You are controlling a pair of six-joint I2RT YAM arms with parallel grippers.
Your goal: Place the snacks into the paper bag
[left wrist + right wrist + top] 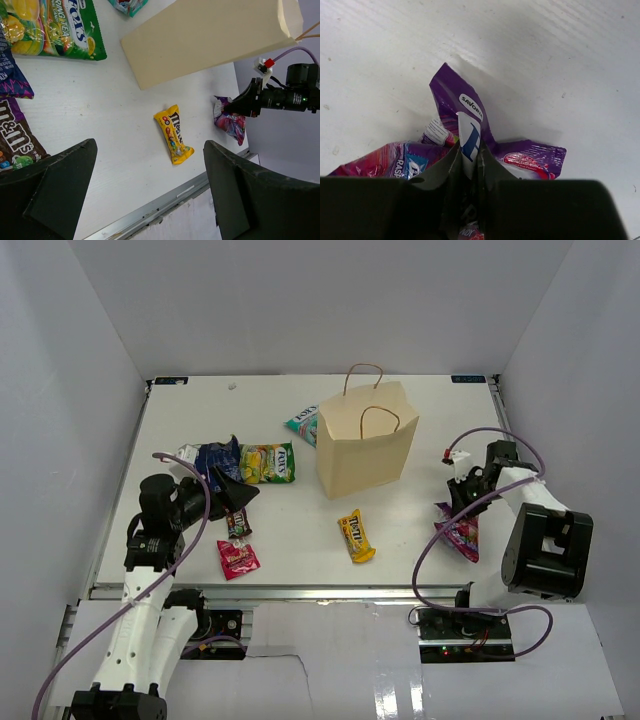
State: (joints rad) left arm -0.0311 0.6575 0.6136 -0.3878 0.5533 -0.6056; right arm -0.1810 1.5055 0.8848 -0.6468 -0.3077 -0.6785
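Note:
The tan paper bag [365, 440] stands upright mid-table, handles up; it also shows in the left wrist view [205, 35]. My right gripper [455, 510] is shut on a fold of the purple bag [470, 107], pinched between its fingers [487, 167], low by the table's right front. My left gripper [235, 495] is open and empty over the left side. The yellow candy bag [356, 535] lies in front of the paper bag. The brown bar [238, 523], pink-red packet [238, 559], dark blue bag [215, 460] and green-yellow pack [268, 463] lie left. The teal packet [302, 423] is behind the bag's left corner.
White walls close the table in on three sides. A metal rail [300, 590] runs along the front edge. A purple cable [440, 540] loops off the right arm near the purple bag.

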